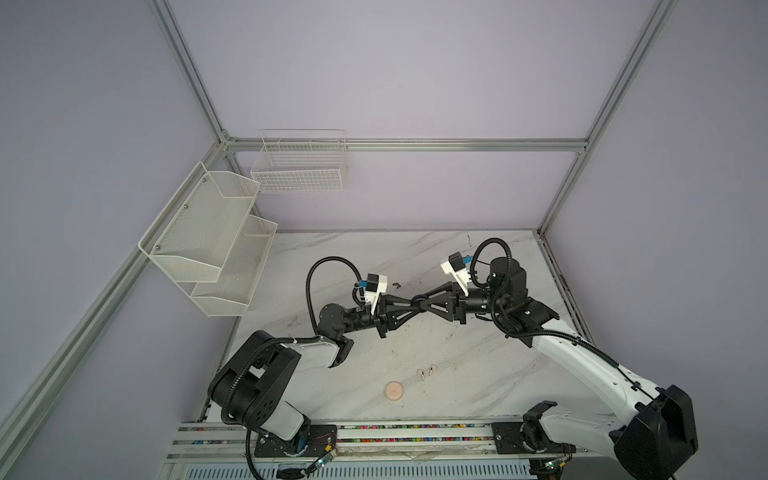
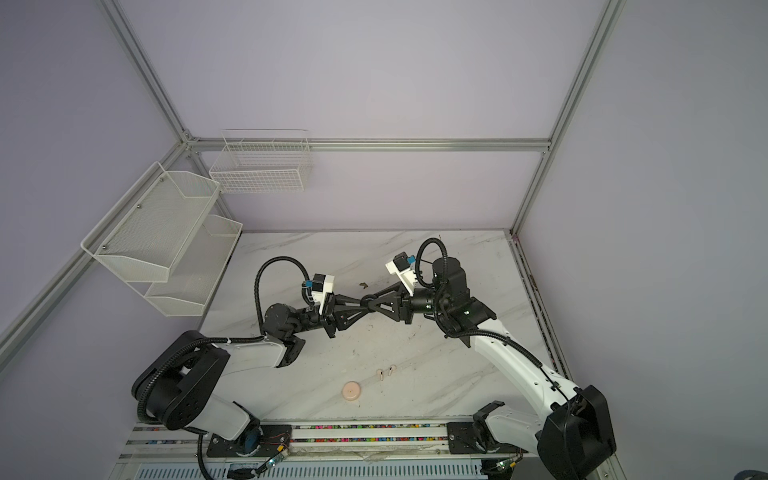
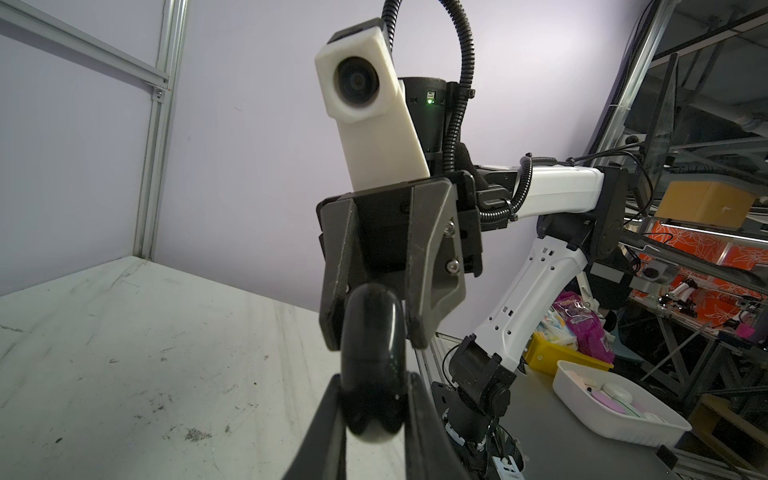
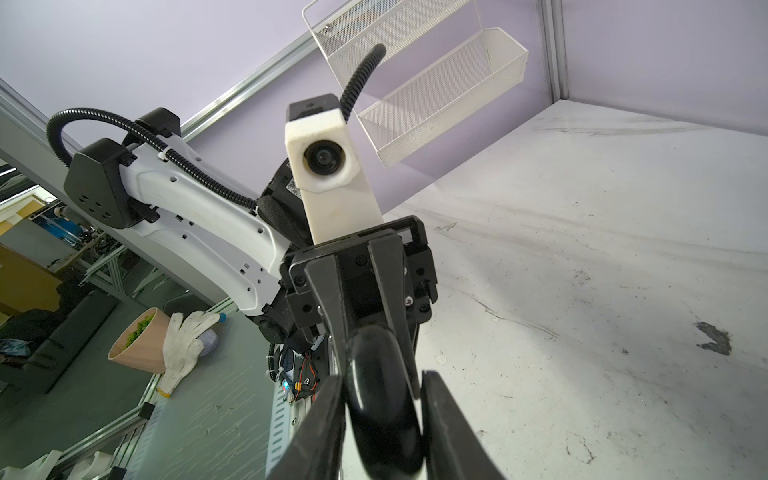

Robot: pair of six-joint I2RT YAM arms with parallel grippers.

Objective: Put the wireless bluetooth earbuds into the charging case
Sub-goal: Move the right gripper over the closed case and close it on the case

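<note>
A round black charging case (image 1: 419, 299) (image 2: 368, 300) hangs on edge above the middle of the marble table, and both grippers meet at it. My left gripper (image 1: 417, 308) (image 3: 374, 376) is shut on its flat faces from the left. From the right, my right gripper (image 1: 418, 302) (image 4: 382, 376) has its fingers part open around the black case (image 3: 374, 357) (image 4: 382, 407). Two pale pink earbuds (image 1: 421, 375) (image 2: 380, 375) lie loose on the table nearer the front. A closed pale pink round case (image 1: 394, 391) (image 2: 351, 391) rests just left of them.
A white mesh two-tier shelf (image 1: 208, 249) hangs on the left wall and a wire basket (image 1: 299, 166) on the back wall. A dark smudge (image 1: 396, 285) marks the table behind the grippers. The arms' mounting rail (image 1: 374, 432) runs along the front edge.
</note>
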